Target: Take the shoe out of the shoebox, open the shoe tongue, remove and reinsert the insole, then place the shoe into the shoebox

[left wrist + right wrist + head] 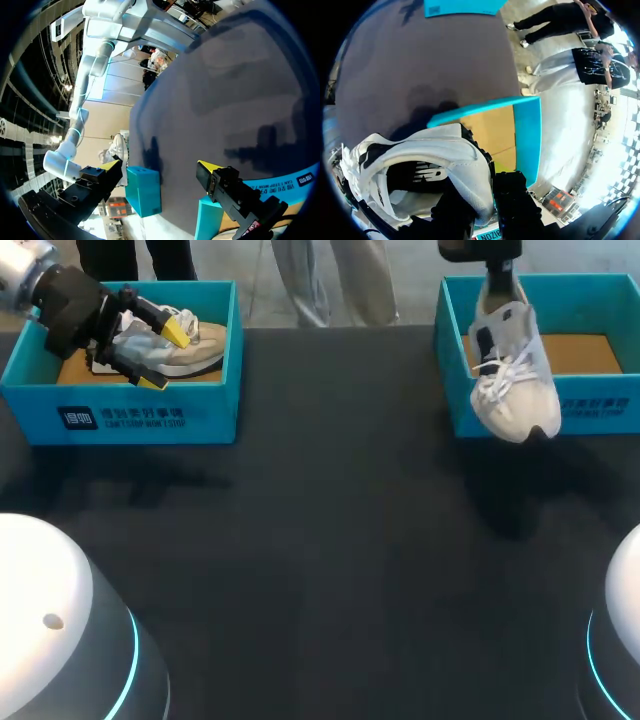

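A white lace-up shoe (514,370) hangs toe-down over the front wall of the right blue shoebox (600,405). My right gripper (499,284) is shut on its heel collar. In the right wrist view the shoe (425,160) fills the space before that gripper (485,200), above the box's cardboard floor (490,132). A second pale shoe (195,350) lies in the left blue shoebox (140,415). My left gripper (165,357) is open over this shoe, one yellow tip on each side. In the left wrist view its fingers (160,165) hold nothing.
Dark table cloth (330,540) stretches between the two boxes and toward the front. The left wrist view looks across the table to the right box (144,192) and the hanging shoe (118,146). The left box (460,6) shows far off in the right wrist view.
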### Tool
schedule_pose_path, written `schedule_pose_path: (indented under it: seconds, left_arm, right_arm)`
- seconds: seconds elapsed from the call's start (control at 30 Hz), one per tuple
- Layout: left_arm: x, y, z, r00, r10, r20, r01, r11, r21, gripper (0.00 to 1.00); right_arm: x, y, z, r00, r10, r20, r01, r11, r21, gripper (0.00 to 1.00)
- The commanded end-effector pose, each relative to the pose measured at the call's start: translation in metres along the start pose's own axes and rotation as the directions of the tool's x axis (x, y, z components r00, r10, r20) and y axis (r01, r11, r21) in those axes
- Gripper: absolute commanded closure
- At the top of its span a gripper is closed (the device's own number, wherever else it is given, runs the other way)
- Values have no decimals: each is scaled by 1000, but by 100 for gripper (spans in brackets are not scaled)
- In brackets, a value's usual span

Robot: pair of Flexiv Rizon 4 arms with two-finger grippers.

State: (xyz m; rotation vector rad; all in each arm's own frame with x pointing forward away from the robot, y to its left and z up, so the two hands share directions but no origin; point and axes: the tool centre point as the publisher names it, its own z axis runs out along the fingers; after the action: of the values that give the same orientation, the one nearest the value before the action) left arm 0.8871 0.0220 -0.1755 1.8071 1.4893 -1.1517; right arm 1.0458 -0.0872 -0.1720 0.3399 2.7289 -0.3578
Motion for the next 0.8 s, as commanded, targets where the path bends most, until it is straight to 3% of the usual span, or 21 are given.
schedule_pose_path:
  seconds: [0.03, 0.63, 0.8]
  left_arm:
    - [0, -1, 0, 1000, 1, -4, -1, 1000, -2, 0]
    - [0, -1, 0, 1000, 1, -4, -1, 1000, -2, 0]
    - [0, -1, 0, 1000, 1, -4, -1, 1000, -2, 0]
  right_arm:
    - [-7, -9, 6, 1000, 11, 17, -11, 1000, -16, 100]
    - [-7, -9, 6, 1000, 17, 16, -17, 1000, -13, 100]
    - [-16, -30, 20, 1000, 4, 25, -5, 999, 38, 100]
